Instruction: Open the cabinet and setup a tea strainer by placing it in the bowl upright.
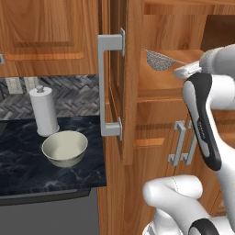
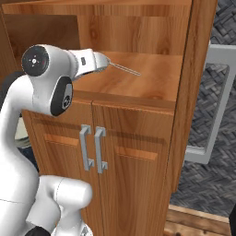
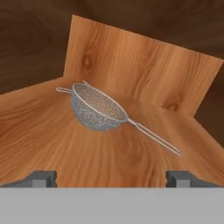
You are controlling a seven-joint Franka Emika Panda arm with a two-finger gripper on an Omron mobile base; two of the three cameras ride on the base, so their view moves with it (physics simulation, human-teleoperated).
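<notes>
I am looking along my gripper [image 3: 111, 178] into the opened cabinet [image 1: 131, 82], whose tall door is standing swung out with its long grey bar handle [image 1: 106, 87] facing me. My claw's two finger tips are spread wide apart, pinching nothing.

The tea strainer [image 3: 97, 107] is resting on the wooden shelf [image 3: 65, 148] just ahead of the claw, apart from it and not touching either tip. In the hand view its mesh basket is sitting ahead and slightly left of centre, mouth upward. Its thin straight handle [image 3: 154, 137] is running from the basket back toward me and to the right, ending near the right finger tip, so the long axis is lying diagonally across my approach.

I judge the handle end to be the nearer part to reach for.

The cream bowl [image 1: 65, 148] is waiting on the dark marble counter [image 1: 27, 160], left of the cabinet door, just in front of the paper-towel roll [image 1: 44, 111].
</notes>
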